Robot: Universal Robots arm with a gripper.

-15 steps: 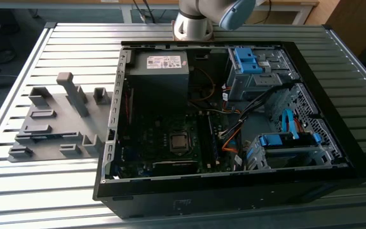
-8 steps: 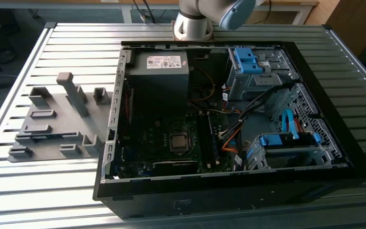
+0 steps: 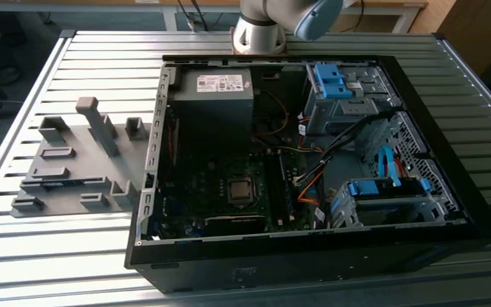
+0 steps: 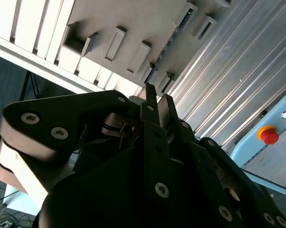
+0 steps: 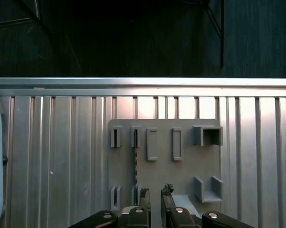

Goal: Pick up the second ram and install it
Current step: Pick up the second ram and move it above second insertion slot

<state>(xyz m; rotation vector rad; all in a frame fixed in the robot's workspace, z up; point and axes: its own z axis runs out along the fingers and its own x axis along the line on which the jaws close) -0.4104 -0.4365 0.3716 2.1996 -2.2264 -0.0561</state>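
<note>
The black two-fingered gripper (image 5: 155, 192) hovers over the flat grey plastic holder plate (image 5: 185, 166), jaws parted and empty. The second ram (image 5: 135, 166), a thin dark stick, stands on edge in the plate's slotted blocks, presumably propped for grasping.

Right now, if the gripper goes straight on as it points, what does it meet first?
Probably the grey holder plate, on a bare patch beside the second ram; depth is unclear.
</note>
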